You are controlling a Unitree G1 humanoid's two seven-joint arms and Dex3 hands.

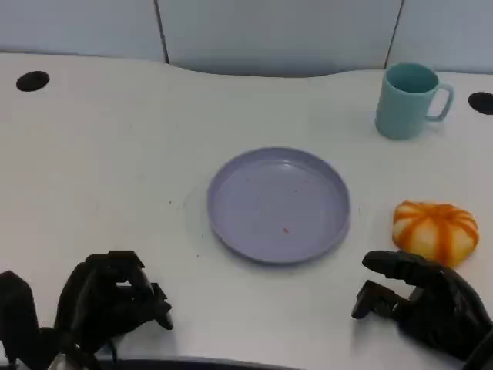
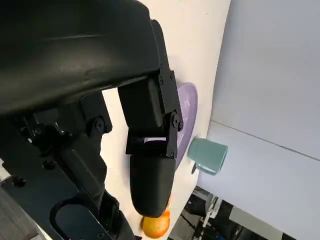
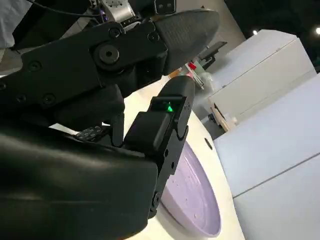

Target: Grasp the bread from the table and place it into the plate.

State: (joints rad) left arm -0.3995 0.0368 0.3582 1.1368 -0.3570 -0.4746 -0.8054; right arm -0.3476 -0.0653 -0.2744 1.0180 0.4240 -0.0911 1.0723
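Your right hand (image 1: 431, 304) sat spread, empty, beside bread (image 1: 435, 231): looked soft, light; best cupped round its sides. Left hand (image 1: 108, 301) curled, empty.

Parts of my hands and the bread lost from sight

My left hand (image 1: 108, 308) and right hand (image 1: 427, 304) run off the head view's bottom edge; my right fingers cover a little of the bread (image 2: 156, 226).
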